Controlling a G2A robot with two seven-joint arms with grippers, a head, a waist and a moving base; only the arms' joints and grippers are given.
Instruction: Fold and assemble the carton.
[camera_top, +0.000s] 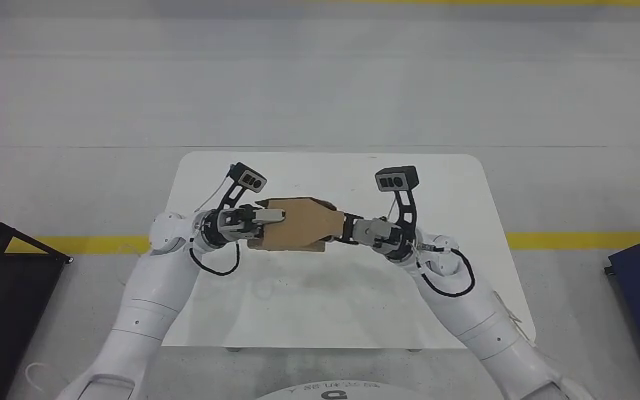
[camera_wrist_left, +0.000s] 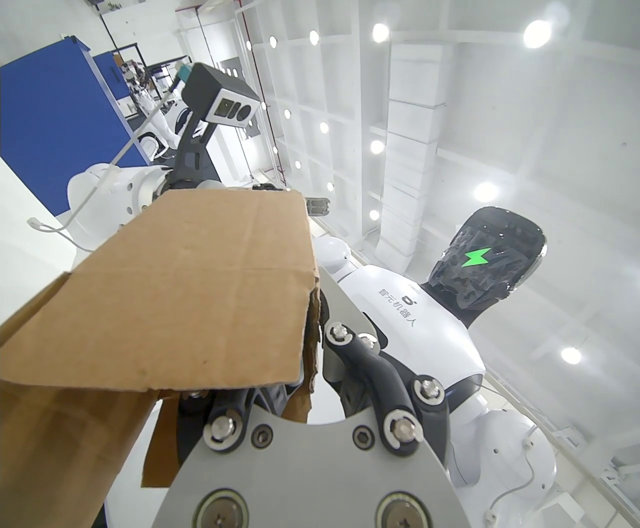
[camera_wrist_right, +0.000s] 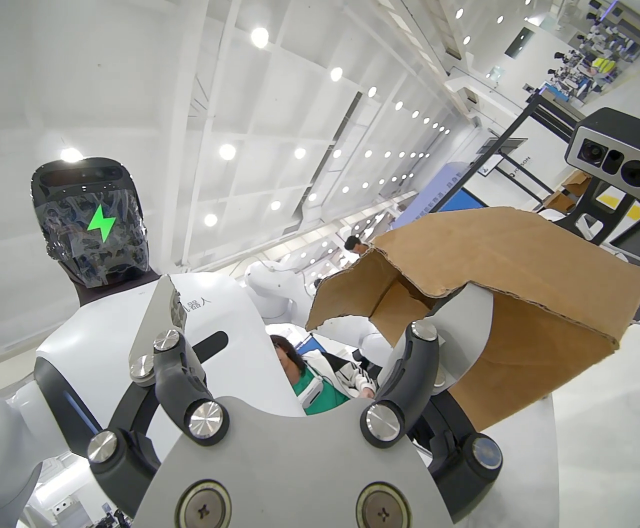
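Carton above table, left gripper clamped on 1 edge, right gripper spread, 1 finger inside carton

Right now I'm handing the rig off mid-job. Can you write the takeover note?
Left end effector: shut on one end of the carton.
Right end effector: open, one finger tucked into the carton's other, open end.
Carton: held between both arms over the white table, partly opened into a box shape.
Done: carton picked up and opened out.
Left: end flaps hang loose and ragged. Fold them in and close the carton.
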